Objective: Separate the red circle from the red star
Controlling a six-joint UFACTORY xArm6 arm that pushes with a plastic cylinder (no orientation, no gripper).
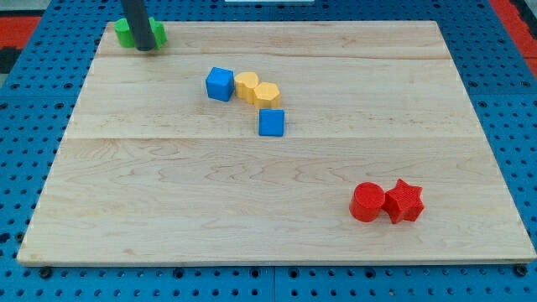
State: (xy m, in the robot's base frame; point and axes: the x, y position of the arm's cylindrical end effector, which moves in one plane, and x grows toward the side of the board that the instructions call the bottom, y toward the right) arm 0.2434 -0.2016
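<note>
The red circle (367, 202) and the red star (404, 201) sit side by side and touching near the view's bottom right of the wooden board (168, 201), the circle on the left. My tip (146, 48) is at the view's top left, far from both red blocks. It stands in front of two green blocks (127, 32), which the rod partly hides.
A blue cube (220, 84), two yellow blocks (247, 85) (267, 94) and another blue cube (271, 122) form a cluster in the board's upper middle. The board lies on a blue pegboard surface (25, 151).
</note>
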